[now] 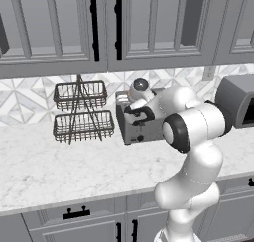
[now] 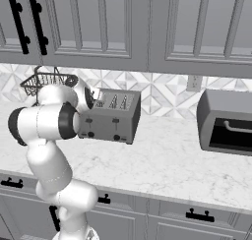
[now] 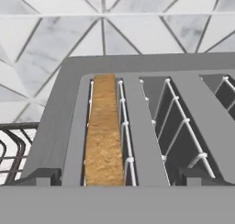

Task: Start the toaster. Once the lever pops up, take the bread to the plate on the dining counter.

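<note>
The grey four-slot toaster [image 1: 144,131] [image 2: 112,117] stands on the wall counter against the tiled backsplash. The tan bread [image 3: 103,136] sits upright in the leftmost slot of the toaster [image 3: 137,126]. The other slots hold nothing but wire guides. My gripper [image 3: 120,177] hangs just above the toaster's front edge, open, with its fingertips [image 3: 43,176] spread wide to either side of the slots and nothing between them. From the left base view the hand [image 1: 136,113] sits over the toaster's top. The plate and the dining counter are out of view.
A two-tier wire basket rack [image 1: 82,112] stands left of the toaster. A dark grey oven box [image 2: 227,122] [image 1: 238,101] sits to its right. Upper cabinets [image 1: 99,28] hang low overhead. The marble counter [image 1: 74,166] stretches in front.
</note>
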